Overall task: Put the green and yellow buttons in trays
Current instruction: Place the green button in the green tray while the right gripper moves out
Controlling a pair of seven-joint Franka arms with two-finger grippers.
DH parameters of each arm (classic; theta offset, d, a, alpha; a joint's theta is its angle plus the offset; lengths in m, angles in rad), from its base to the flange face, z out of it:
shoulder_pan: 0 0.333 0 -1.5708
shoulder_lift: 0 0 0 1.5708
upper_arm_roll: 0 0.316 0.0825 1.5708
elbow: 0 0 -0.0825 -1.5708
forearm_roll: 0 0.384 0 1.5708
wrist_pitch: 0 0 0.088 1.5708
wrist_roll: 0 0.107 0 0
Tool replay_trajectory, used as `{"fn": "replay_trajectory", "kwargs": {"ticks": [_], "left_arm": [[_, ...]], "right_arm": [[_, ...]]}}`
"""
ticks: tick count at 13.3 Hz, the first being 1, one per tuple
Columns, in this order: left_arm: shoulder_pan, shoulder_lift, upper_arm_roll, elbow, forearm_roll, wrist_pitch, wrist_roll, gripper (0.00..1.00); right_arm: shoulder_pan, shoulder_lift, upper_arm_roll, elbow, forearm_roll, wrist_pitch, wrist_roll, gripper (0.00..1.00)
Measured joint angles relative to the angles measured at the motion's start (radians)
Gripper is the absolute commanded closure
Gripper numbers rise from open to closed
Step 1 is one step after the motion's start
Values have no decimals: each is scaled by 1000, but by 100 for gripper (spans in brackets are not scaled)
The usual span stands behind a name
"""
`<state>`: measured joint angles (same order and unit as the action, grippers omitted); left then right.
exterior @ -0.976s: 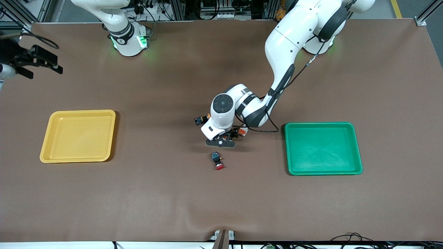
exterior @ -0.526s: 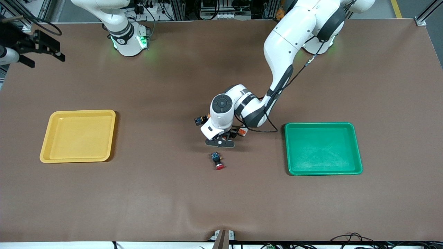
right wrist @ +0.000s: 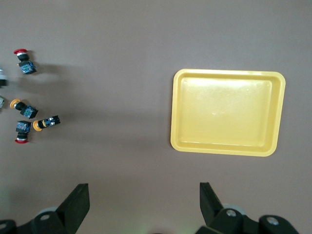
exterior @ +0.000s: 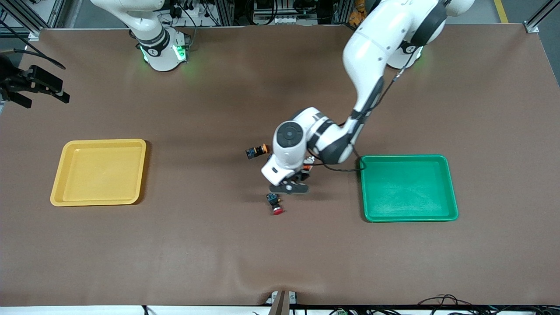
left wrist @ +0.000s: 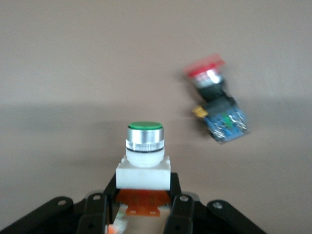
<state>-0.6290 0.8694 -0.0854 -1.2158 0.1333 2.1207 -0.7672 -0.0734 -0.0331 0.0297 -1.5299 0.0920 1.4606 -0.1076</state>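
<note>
Biggest thing first: the brown worktop [exterior: 183, 253], with the green tray [exterior: 409, 217] at the left arm's end and the yellow tray [exterior: 98, 202] at the right arm's end, both empty. So this looks like the first pick.

The left pincer [exterior: 295, 184] sits mid-frame in the front view, clamped on the green-capped button [left wrist: 144, 161] by its white body. I'd say the next move is a lift and carry over to the green tray, steering clear of the red-capped switch [exterior: 275, 204] just beside it.

The right pincer [exterior: 37, 84] waits at the left edge of the frame, jaws wide, holding nothing.

The front view hides the grip under the wrist; only the left wrist view shows the green cap. The right wrist view shows two yellow-capped buttons [right wrist: 25, 110] lying close together, where the front view shows just one.
</note>
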Motion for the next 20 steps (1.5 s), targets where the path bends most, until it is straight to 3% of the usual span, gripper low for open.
{"fn": "replay_trajectory", "kwargs": {"ticks": [3,6,9,11,15,18,20], "left_arm": [[105,-139,1,-16,2,-213,26,100],[202,-258,2,-125,42,-239,66,100],[324,-372,0,-298,123,-229,142,100],[428,-420,0,-410,124,-166,193,100],[564,-423,-1,-611,124,52,210,100],[616,-392,-2,-711,124,216,210,98],[629,-361,-2,-722,124,256,210,1]], "right_arm": [[-16,64,0,1,-3,35,-2,0],[-27,137,-1,0,-12,39,-3,0],[-62,225,-1,1,-14,45,-4,0],[-77,267,-2,1,-9,48,15,0],[-56,352,14,-4,45,56,298,0],[17,411,20,-56,50,176,483,0],[117,431,25,-105,52,243,721,0]]}}
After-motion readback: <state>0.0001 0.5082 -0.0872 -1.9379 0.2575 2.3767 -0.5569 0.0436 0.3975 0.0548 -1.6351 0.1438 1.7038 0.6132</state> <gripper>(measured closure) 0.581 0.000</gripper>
